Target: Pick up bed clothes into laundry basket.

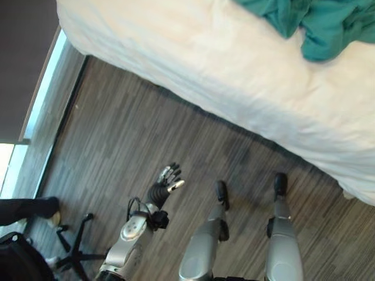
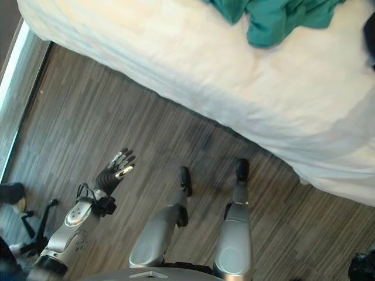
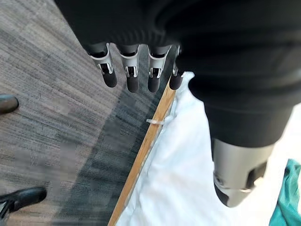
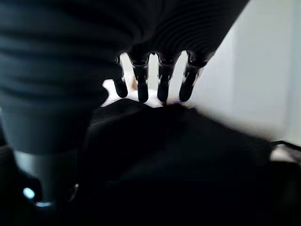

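— What have you got on the left?

— A person's leg (image 1: 29, 209) and a chair base (image 1: 73, 246) at the floor's edge. My left hand (image 1: 166, 182) hangs over the wood floor (image 1: 135, 134), fingers straight and relaxed, holding nothing.

— And the clothes?

— A teal garment (image 1: 310, 23) lies crumpled on the white bed (image 1: 234, 76), far side to the right, well apart from that hand.

— Right hand?

— My right hand (image 4: 155, 84) hangs with fingers straight, tips at a black cloth (image 4: 178, 155), gripping nothing.
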`<state>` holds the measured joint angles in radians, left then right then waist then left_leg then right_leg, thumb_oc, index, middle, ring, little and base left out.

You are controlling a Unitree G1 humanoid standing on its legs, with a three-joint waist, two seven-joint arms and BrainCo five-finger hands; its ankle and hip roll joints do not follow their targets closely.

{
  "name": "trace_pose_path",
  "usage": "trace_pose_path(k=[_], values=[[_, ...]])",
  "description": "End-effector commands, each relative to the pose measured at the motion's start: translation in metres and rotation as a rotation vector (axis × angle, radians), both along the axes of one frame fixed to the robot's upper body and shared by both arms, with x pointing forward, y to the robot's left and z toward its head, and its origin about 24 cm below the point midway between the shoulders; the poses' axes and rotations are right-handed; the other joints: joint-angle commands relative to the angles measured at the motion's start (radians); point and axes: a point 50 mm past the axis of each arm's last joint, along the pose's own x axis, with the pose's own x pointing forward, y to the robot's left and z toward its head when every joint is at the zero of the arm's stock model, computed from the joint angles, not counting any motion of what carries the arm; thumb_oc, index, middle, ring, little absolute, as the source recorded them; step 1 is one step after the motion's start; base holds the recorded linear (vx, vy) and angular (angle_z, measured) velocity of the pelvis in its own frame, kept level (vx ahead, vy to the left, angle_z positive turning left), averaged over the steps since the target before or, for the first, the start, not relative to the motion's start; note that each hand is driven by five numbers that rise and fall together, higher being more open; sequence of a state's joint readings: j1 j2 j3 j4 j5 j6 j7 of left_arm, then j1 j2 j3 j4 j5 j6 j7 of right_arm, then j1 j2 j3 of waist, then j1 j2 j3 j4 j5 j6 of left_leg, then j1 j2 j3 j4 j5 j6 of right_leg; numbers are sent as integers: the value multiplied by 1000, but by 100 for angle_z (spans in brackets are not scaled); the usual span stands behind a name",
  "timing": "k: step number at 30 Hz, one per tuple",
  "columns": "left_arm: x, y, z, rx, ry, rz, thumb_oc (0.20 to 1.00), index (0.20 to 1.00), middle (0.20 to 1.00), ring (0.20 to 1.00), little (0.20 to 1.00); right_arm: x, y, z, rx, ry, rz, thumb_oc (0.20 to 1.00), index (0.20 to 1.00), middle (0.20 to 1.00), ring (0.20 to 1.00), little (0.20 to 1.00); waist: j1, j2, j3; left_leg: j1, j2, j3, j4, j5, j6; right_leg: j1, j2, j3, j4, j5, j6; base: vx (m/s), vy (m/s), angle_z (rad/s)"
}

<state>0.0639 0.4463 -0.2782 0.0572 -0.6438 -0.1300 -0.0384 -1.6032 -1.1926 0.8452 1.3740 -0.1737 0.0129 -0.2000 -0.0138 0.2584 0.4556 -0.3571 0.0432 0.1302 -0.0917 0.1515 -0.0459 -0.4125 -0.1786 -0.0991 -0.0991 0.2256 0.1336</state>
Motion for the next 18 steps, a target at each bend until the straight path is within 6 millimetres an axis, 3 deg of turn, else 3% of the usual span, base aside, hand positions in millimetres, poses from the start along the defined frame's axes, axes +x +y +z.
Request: trace_pose_path(k=[1,7,8,9,13,16,18], values=[[14,-12,27,20,-162,-12,1000,1000,1000,1000,1000,-4,10,23,-241,109,-52,1000,1000,1000,1000,1000,21,-34,64,11,32,-18,4,22,-107,-105,-20,37,201,-146,-3,0,0,0],[17,-13,30,3,-181,8,1000,1000,1000,1000,1000,11,14,-1,-283,229,-7,1000,1000,1000,1000,1000,21,-28,64,2,22,-20,4,17,-102,-126,-23,41,214,-148,-2,14,-2,-1],[19,-10,30,-4,-181,34,1000,1000,1000,1000,1000,13,11,-14,-280,274,-2,253,253,253,253,253,17,-32,64,1,21,-20,4,14,-101,-128,-22,42,212,-146,-1,0,0,0],[19,-8,30,-8,-177,50,1000,1000,1000,1000,1000,15,10,-21,-290,307,2,200,200,200,200,200,14,-38,64,1,20,-19,4,12,-99,-126,-22,41,209,-145,-1,5,-11,3],[20,-3,29,-30,-173,100,1000,1000,1000,1000,1000,22,16,-45,-289,311,94,200,200,200,200,200,1,-60,64,7,19,-21,5,5,-96,-113,-23,39,199,-142,2,9,-8,3],[19,5,25,-51,-154,175,1000,1000,1000,1000,1000,30,39,-96,-271,353,299,200,200,200,200,200,-26,-91,64,26,21,-16,7,-8,-92,-84,-21,40,184,-141,6,27,4,4],[17,13,23,-56,-142,220,1000,1000,1000,1000,1000,22,52,-141,-218,395,415,200,200,200,200,200,-48,-119,64,45,24,-11,11,-21,-86,-57,-20,42,166,-135,10,20,-3,-1]])
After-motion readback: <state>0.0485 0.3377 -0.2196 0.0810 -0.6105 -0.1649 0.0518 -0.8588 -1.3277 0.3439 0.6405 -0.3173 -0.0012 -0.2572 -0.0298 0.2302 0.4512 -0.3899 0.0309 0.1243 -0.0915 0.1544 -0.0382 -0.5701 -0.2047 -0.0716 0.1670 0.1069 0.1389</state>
